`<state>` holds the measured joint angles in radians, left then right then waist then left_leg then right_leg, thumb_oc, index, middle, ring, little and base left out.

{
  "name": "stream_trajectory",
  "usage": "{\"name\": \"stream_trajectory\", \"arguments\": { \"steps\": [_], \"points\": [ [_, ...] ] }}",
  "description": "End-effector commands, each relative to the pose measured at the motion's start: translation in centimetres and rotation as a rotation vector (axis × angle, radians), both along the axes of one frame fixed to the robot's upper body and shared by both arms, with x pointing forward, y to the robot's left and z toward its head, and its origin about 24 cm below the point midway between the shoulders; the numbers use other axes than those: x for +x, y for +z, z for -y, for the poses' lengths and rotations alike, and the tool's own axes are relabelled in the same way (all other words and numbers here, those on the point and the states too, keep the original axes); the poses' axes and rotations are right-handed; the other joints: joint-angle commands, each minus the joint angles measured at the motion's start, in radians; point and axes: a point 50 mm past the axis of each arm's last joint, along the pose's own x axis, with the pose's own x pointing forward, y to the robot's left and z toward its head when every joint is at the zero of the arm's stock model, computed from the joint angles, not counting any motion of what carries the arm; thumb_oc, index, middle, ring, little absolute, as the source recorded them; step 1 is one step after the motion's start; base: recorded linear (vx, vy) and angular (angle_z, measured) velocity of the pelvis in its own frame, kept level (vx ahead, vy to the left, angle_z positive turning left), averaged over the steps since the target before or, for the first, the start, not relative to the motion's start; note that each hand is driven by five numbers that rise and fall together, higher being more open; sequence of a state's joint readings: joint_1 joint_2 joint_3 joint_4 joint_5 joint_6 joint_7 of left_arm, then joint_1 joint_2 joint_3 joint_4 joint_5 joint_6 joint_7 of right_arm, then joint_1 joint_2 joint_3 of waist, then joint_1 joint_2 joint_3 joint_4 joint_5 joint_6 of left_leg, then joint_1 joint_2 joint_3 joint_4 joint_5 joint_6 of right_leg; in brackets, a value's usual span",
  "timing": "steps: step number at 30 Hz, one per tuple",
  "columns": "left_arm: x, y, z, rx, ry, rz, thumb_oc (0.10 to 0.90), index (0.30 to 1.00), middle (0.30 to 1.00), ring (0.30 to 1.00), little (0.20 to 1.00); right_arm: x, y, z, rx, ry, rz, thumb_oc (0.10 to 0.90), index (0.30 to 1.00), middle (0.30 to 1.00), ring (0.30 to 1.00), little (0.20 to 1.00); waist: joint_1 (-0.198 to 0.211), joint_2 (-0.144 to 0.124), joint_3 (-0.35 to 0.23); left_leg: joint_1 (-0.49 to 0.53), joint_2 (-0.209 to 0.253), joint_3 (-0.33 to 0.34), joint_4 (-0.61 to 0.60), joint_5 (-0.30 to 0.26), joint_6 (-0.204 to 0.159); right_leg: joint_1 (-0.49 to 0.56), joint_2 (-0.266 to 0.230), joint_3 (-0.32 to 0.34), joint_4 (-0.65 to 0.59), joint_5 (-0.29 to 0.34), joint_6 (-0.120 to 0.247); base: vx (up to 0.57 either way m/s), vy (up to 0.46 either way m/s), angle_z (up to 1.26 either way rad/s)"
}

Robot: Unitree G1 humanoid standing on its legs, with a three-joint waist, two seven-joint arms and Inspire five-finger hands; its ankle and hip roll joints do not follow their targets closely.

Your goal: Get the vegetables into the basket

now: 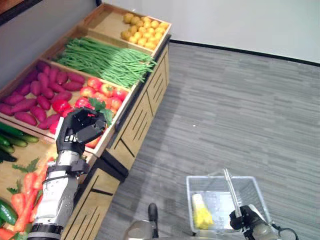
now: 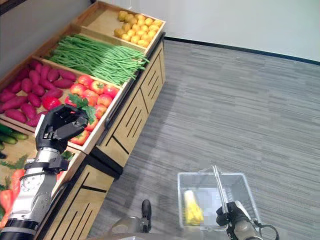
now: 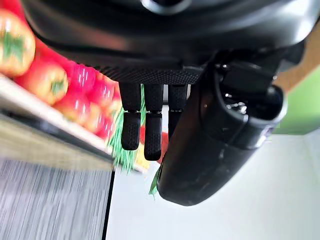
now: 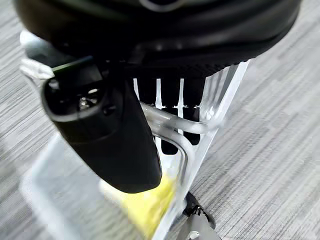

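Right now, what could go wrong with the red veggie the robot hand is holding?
1. The left robot hand is curled round a red vegetable with green leaves above the tomatoes; a loose hold might drop it back in the crate.
2. The basket hangs far off over the floor in the right robot hand, so the carry might spill it.
3. The yellow corn could get bumped.

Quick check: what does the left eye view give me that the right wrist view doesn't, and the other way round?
Left eye view adds: the left hand above the tomatoes, fingers apparently curled round a red leafy vegetable, with the green beans beyond.
Right wrist view adds: a close look at the right hand, its fingers hooked round the basket handle.
Both share: the right hand, the clear basket, the yellow vegetable inside it, and the grey floor.
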<state>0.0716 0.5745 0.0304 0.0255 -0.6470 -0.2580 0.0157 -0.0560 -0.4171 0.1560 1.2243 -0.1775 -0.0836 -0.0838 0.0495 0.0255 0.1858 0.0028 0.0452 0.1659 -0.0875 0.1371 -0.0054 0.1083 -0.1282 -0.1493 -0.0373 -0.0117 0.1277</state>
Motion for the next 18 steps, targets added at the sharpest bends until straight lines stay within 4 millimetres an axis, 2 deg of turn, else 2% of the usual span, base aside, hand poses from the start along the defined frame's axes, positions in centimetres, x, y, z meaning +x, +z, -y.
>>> {"name": "stream_trajectory", "arguments": {
  "steps": [1, 4, 6, 8, 9, 11, 15, 18],
  "points": [
    [1.0, 5.9, 0.6, 0.021, -0.045, 0.303, 0.4, 0.3, 0.3, 0.3, 0.3, 1.0, 2.0, 3.4, -0.128, 0.003, 0.049, 0.4, 0.3, 0.3, 0.3, 0.3, -0.008, -0.034, -0.041, 0.027, 0.029, -0.027, 0.033, -0.101, -0.058, -0.045, -0.05, -0.003, -0.005, 0.045, 0.028, 0.01, -0.221, -0.13],
    [1.1, 5.9, 0.9, 0.019, -0.062, 0.301, 0.4, 0.3, 0.3, 0.3, 0.3, 1.3, 2.8, 4.4, -0.152, -0.016, 0.073, 0.4, 0.3, 0.3, 0.3, 0.3, -0.018, -0.027, -0.044, 0.04, 0.04, -0.022, 0.015, -0.089, -0.067, -0.029, -0.039, -0.003, -0.027, 0.048, 0.025, -0.01, -0.099, -0.14],
    [1.2, 5.8, 1.1, 0.013, -0.08, 0.293, 0.4, 0.3, 0.3, 0.3, 0.3, 2.4, 4.1, 5.5, -0.178, -0.029, 0.145, 0.4, 0.3, 0.3, 0.3, 0.3, -0.031, -0.018, -0.052, 0.05, 0.046, -0.012, 0.004, -0.084, -0.074, -0.021, -0.034, 0.006, -0.049, 0.056, 0.024, -0.01, -0.076, -0.04],
    [1.1, 5.5, 1.3, -0.002, -0.098, 0.279, 0.4, 0.3, 0.3, 0.3, 0.3, 4.8, 6.2, 6.1, -0.197, 0.006, 0.262, 0.4, 0.3, 0.3, 0.3, 0.3, -0.041, -0.011, -0.061, 0.061, 0.051, 0.005, 0.0, -0.089, -0.077, -0.027, -0.031, 0.024, -0.05, 0.059, 0.026, 0.01, -0.045, -0.21],
    [1.1, 5.4, 1.4, -0.004, -0.106, 0.278, 0.4, 0.3, 0.3, 0.3, 0.3, 5.4, 6.8, 6.2, -0.2, 0.016, 0.294, 0.4, 0.3, 0.3, 0.3, 0.3, -0.043, -0.009, -0.062, 0.067, 0.053, 0.009, 0.0, -0.091, -0.078, -0.027, -0.03, 0.029, -0.05, 0.06, 0.026, 0.04, -0.032, -0.42],
    [1.1, 5.1, 1.8, -0.013, -0.135, 0.264, 0.4, 0.3, 0.3, 0.3, 0.3, 8.0, 9.4, 6.1, -0.204, 0.079, 0.439, 0.4, 0.3, 0.3, 0.3, 0.3, -0.057, -0.007, -0.066, 0.083, 0.057, 0.024, 0.0, -0.097, -0.079, -0.024, -0.028, 0.043, -0.05, 0.061, 0.025, 0.05, -0.016, -0.33],
    [1.3, 5.0, 2.4, -0.026, -0.177, 0.258, 0.4, 0.3, 0.3, 0.3, 0.3, 9.9, 12.0, 6.0, -0.225, 0.142, 0.55, 0.4, 0.3, 0.3, 0.3, 0.3, -0.066, -0.005, -0.071, 0.094, 0.06, 0.034, 0.0, -0.104, -0.079, -0.023, -0.027, 0.054, -0.05, 0.06, 0.026, 0.03, -0.008, -0.11],
    [1.5, 5.0, 3.2, -0.032, -0.221, 0.255, 0.4, 0.3, 0.3, 0.3, 0.3, 11.6, 14.0, 5.2, -0.229, 0.212, 0.633, 0.4, 0.3, 0.3, 0.3, 0.3, -0.074, -0.005, -0.072, 0.1, 0.061, 0.04, 0.0, -0.108, -0.079, -0.024, -0.027, 0.062, -0.05, 0.062, 0.025, 0.02, -0.001, -0.04]
  ]
}}
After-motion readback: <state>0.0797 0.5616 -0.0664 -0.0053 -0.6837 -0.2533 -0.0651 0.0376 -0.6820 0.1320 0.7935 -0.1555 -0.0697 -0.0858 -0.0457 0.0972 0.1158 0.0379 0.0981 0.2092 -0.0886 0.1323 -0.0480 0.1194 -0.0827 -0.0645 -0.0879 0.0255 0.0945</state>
